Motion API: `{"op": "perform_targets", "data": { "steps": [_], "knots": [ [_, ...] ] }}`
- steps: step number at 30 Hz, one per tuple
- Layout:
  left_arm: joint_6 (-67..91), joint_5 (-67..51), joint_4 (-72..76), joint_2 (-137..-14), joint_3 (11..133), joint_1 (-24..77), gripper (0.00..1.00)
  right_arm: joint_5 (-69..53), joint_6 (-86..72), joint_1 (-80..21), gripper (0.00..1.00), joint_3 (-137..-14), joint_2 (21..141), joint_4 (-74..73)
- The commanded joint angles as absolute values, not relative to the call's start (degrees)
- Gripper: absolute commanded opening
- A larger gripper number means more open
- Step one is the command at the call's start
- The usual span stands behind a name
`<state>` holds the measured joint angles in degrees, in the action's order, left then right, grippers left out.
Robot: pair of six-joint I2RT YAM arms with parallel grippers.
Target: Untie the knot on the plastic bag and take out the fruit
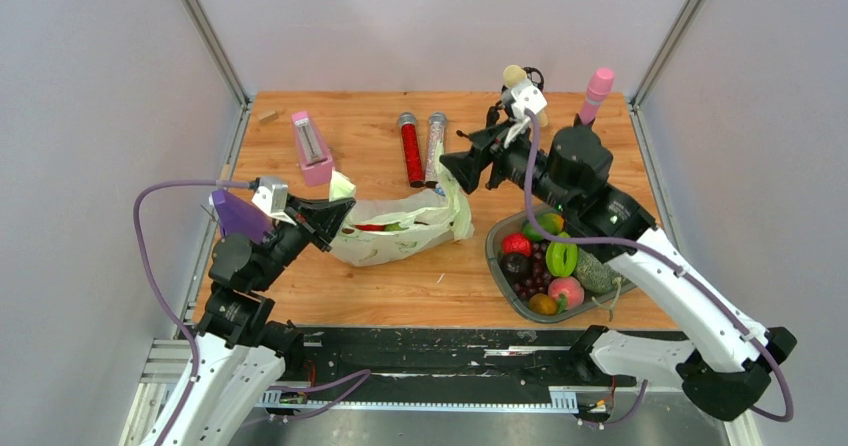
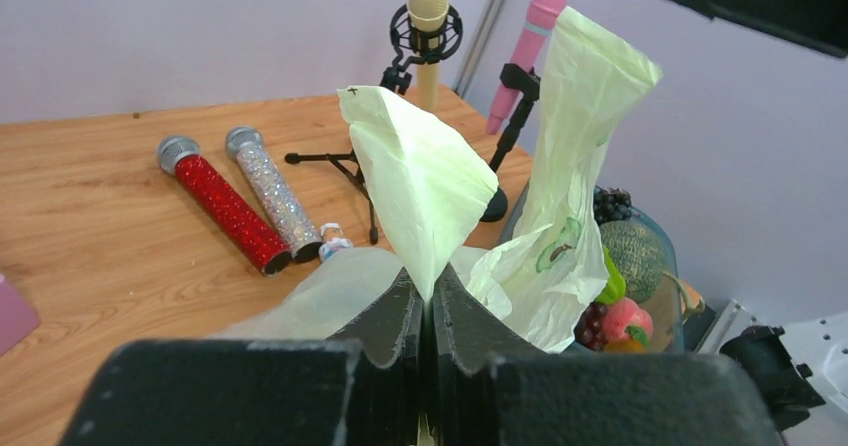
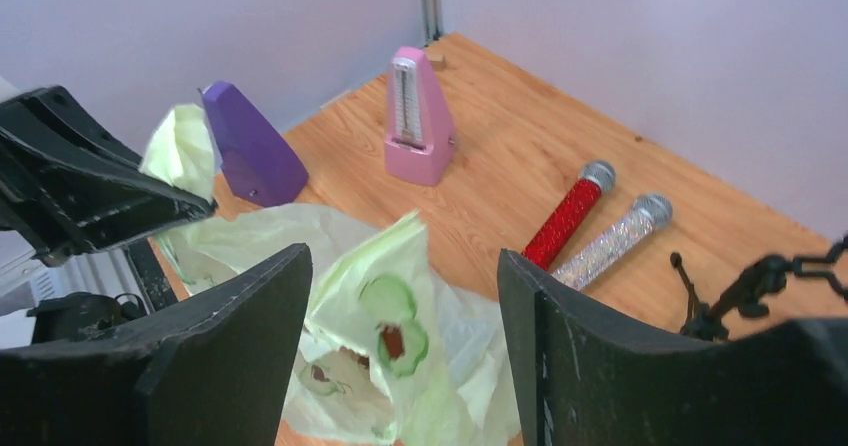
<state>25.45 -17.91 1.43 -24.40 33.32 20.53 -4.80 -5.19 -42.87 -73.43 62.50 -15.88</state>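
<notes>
At the far left a purple metronome (image 3: 250, 146) stands close by my left arm. My left pincer (image 2: 430, 291) is clamped tight on one pale green handle of the plastic bag (image 1: 400, 234), and the flap sticks up above my fingers. Behind it, a pink metronome (image 1: 312, 151) stands upright on the wooden table (image 1: 300, 276). The bag lies slumped on the table between my two pincers, its mouth facing up. The fruit (image 1: 372, 227) is inside it and shows only as a sliver of red beside a sliver of green. Beyond the bag a red glitter microphone (image 1: 411, 151) and a silver glitter microphone (image 1: 435, 146) lie side by side. My right pincer (image 3: 403, 259) hangs over the bag's other handle with its fingers spread wide. The flap rises between them, apart from the first. To the right, a grey bowl (image 1: 497, 256) holds assorted toy fruit.
</notes>
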Motion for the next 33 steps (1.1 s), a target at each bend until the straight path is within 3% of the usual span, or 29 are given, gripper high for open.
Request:
{"op": "perform_targets", "data": {
  "steps": [1,5,9,15,23,28,33],
  "knots": [
    [25.5,-20.6,3.4,-23.0,32.9,20.2,0.10,-13.1,3.4,-42.8,0.67,-86.3,71.9,-32.0],
    [25.9,-20.3,2.5,-21.7,32.4,20.2,0.12,-21.2,6.3,-42.8,0.54,-93.6,79.6,-36.0],
    [26.3,-20.0,1.2,-20.1,31.9,20.2,0.17,-26.6,10.3,-43.3,0.47,-96.4,85.0,-36.4],
    [26.6,-21.0,-1.3,-17.9,31.6,20.1,0.26,-28.2,17.9,-44.5,0.60,-96.6,91.3,-36.6],
    [26.9,-19.4,-5.3,-14.8,30.9,20.1,0.60,-31.5,21.7,-46.9,0.68,-90.1,89.8,-36.6],
    [27.5,-15.2,-7.4,-14.9,33.0,20.2,0.70,-27.4,21.0,-50.3,0.68,-82.6,85.1,-34.2],
    [25.8,-9.2,-10.3,-19.7,40.0,20.1,0.80,-21.4,17.7,-53.1,0.59,-72.9,79.0,-27.0]
  ]
}}
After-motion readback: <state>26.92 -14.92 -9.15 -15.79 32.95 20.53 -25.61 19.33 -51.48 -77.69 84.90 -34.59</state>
